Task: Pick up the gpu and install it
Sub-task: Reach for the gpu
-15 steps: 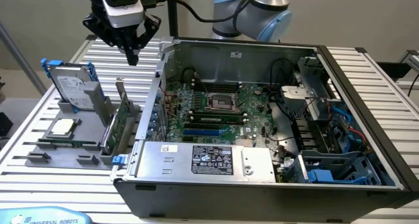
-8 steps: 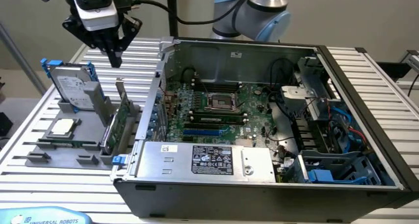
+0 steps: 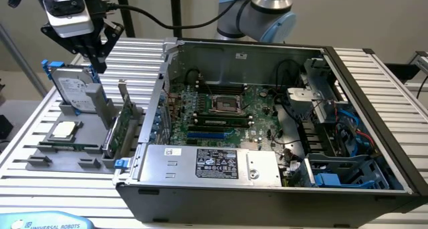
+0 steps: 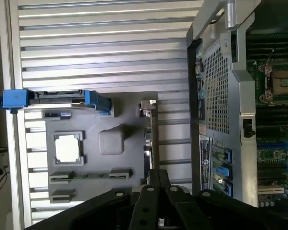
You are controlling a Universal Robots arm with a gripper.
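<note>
Nothing of the job is done yet, as I read it. The gpu (image 3: 125, 125) stands on edge in the grey holder tray (image 3: 67, 161), left of centre in the exterior view, with its green face toward the open computer case (image 3: 267, 189) and its silver bracket pointing up. In the wrist view I see the gpu (image 4: 151, 139) edge-on, a thin strip rising from the tray (image 4: 110, 143).

My hand (image 3: 100, 67) hangs at the upper left of the exterior view, above the tray and clear of everything on it. Its fingers are pressed together and carry nothing. The wrist view shows the hand (image 4: 156, 175) with its dark tips meeting just short of the card's end. So both the pick-up and the installation are left to do. Inside the case, the blue slot (image 3: 208, 135) on the motherboard (image 3: 227, 113) looks unoccupied.

The tray also holds the hard drive (image 3: 72, 91) with blue rails, upright behind the gpu, and the small square processor chip (image 3: 65, 130), lying flat.

Everything sits on a worktop (image 3: 60, 189) of ribbed aluminium slats, pale and level. Behind it is a plain beige wall (image 3: 354, 18). Black stand poles (image 3: 175, 8) and the arm's grey-and-blue joint (image 3: 267, 13) are along the top of the frame, and the corner of a blue pendant (image 3: 40, 221) is at the lower left.
</note>
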